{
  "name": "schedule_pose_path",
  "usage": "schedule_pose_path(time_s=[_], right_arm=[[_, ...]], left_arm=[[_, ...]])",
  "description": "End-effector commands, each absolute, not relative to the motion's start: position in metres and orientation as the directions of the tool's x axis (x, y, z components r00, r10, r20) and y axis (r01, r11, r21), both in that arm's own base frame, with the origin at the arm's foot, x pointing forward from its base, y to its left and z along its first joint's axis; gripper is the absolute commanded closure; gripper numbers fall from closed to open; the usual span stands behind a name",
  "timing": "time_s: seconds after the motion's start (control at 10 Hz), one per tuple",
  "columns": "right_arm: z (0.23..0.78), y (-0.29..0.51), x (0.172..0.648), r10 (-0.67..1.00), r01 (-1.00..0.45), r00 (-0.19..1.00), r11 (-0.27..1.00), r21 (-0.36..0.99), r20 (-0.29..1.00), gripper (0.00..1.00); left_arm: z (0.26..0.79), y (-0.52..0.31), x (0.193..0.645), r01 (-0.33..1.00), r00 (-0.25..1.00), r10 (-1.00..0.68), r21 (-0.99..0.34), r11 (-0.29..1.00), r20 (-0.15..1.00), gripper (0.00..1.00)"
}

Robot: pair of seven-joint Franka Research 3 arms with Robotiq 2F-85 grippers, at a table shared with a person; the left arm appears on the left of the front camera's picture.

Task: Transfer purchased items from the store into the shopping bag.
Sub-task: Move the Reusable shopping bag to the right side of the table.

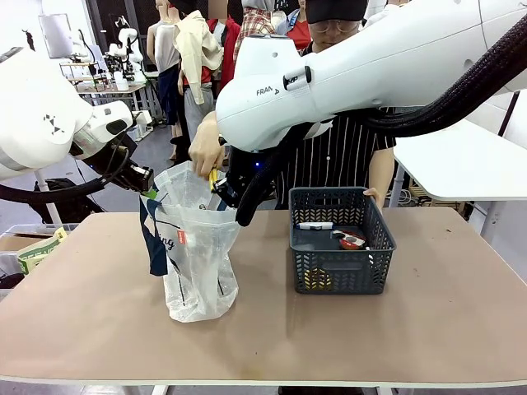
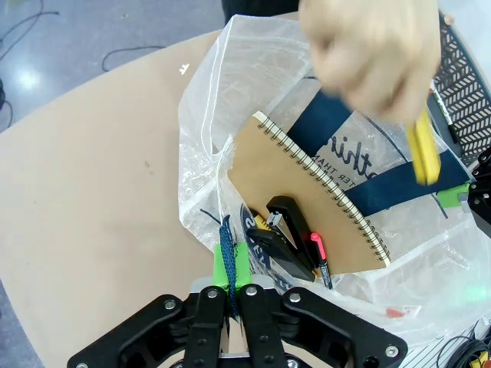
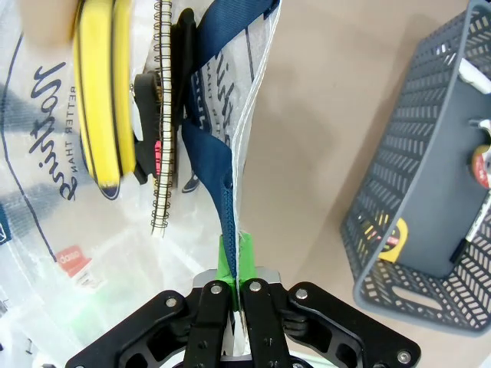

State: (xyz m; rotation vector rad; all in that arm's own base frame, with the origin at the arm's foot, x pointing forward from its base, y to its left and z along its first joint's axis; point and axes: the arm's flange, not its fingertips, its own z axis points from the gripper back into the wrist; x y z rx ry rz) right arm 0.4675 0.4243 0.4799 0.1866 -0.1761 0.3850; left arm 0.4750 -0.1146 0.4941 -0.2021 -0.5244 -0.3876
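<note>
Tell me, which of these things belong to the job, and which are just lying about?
In the job: shopping bag, held open by left gripper and right gripper; dark grey basket; yellow item in the person's hand; notebook already bagged.
Lying about: cardboard box beside the table; white table behind.

In the upper centre of the left wrist view, the translucent white thin-film plastic bag (image 2: 230, 77) is showing a crinkled, glossy surface. Its navy-blue handle strip (image 3: 219, 165) is presenting a woven cloth texture. The spiral notebook (image 2: 284, 172) inside is showing a matt brown card cover with metal wire binding. At the right of the right wrist view, the dark grey lattice plastic basket (image 3: 414, 176) is appearing matt.
</note>
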Motion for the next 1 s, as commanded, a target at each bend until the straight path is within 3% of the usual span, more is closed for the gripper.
schedule_pose_path(time_s=[0.0,0.9], right_arm=[[0.4765,0.4233,0.4662,0.355,-0.386,0.913,0.911,0.146,0.203,1.00],[0.4765,0.4233,0.4662,0.355,-0.386,0.913,0.911,0.146,0.203,1.00]], left_arm=[[0.4945,-0.1124,0.4748,0.413,0.794,-0.315,-0.081,0.907,0.520,1.00],[0.4945,-0.1124,0.4748,0.413,0.794,-0.315,-0.081,0.907,0.520,1.00]])
